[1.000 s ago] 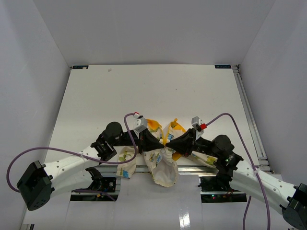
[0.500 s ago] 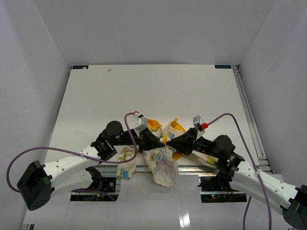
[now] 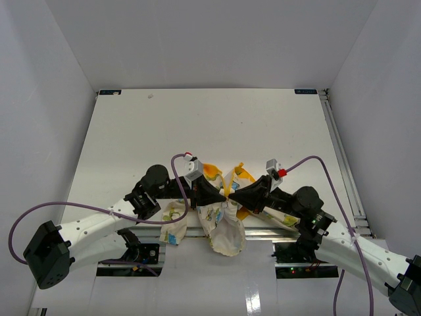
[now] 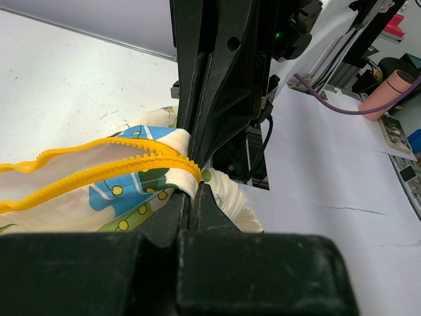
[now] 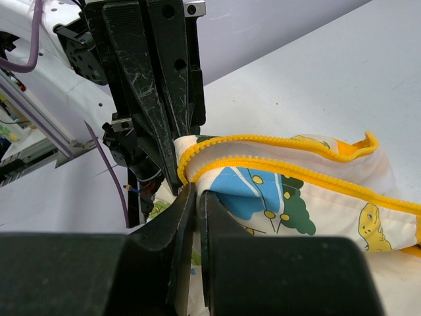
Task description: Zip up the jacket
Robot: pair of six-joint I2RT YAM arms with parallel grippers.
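The jacket [image 3: 223,227], cream with cartoon figures and a yellow zipper, is bunched at the table's near edge and partly hangs over it. My left gripper [image 3: 222,195] and right gripper [image 3: 230,195] meet tip to tip above it. In the left wrist view my left gripper [image 4: 193,191] is shut on the jacket's zipper edge [image 4: 99,168]. In the right wrist view my right gripper [image 5: 196,191] is shut on the same fold of the jacket [image 5: 283,191] from the other side. The zipper's two yellow tooth rows run apart from the pinch.
The white table [image 3: 210,125] stretches far behind the jacket. A metal rail [image 3: 342,158] runs along its right edge. Purple cables [image 3: 316,164] loop above both arms.
Almost nothing. The right arm has shifted slightly; both grippers stay pinched on the jacket at the same spot.
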